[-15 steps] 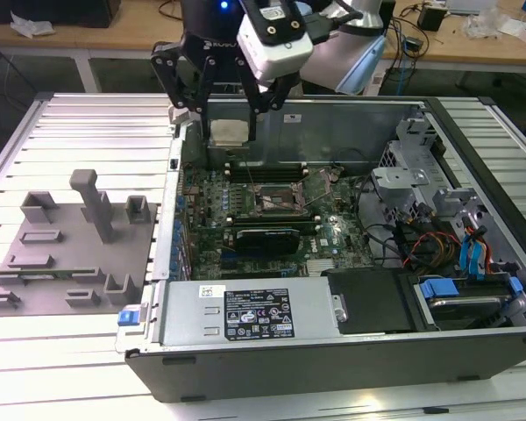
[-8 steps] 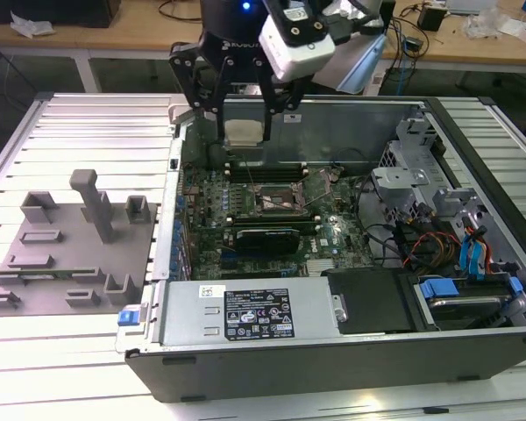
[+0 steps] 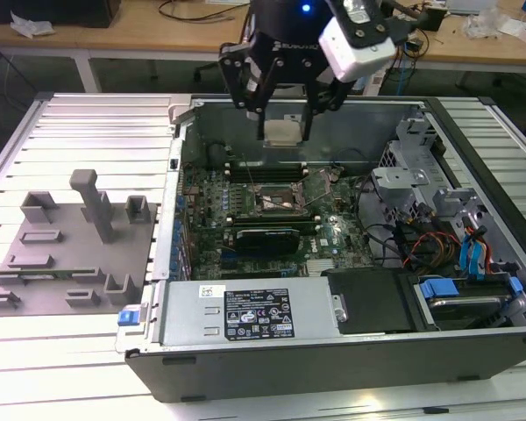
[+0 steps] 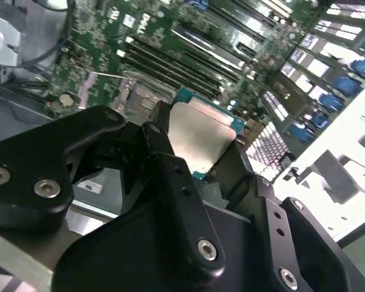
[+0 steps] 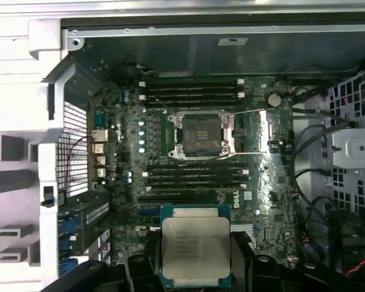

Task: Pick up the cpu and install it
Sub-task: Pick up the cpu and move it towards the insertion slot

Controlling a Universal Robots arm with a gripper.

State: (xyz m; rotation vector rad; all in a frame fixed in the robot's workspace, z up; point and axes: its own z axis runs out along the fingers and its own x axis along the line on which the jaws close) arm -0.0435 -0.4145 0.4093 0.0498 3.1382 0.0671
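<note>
the gripper (image 3: 284,123) hangs over the open computer case (image 3: 245,368) with the cpu (image 5: 196,249) pinched between its fingers (image 4: 164,152) — in both wrist views one black finger presses on each of two opposite edges. the chip is in the air above the motherboard (image 5: 128,182), well apart from the socket (image 5: 201,135), which lies open and bare.

the step in hand looks like the carry to the socket. to do it well, hold the chip flat and grip the rim only. centre it over the frame from above rather than sliding it across the contacts.

the cpu's silvery lid faces up toward the arm and its underside faces the board, roughly parallel to it. it is near square, so it has no real long axis — its edges run about in line with the socket frame's. which corner carries the alignment mark is too small to tell.
</note>
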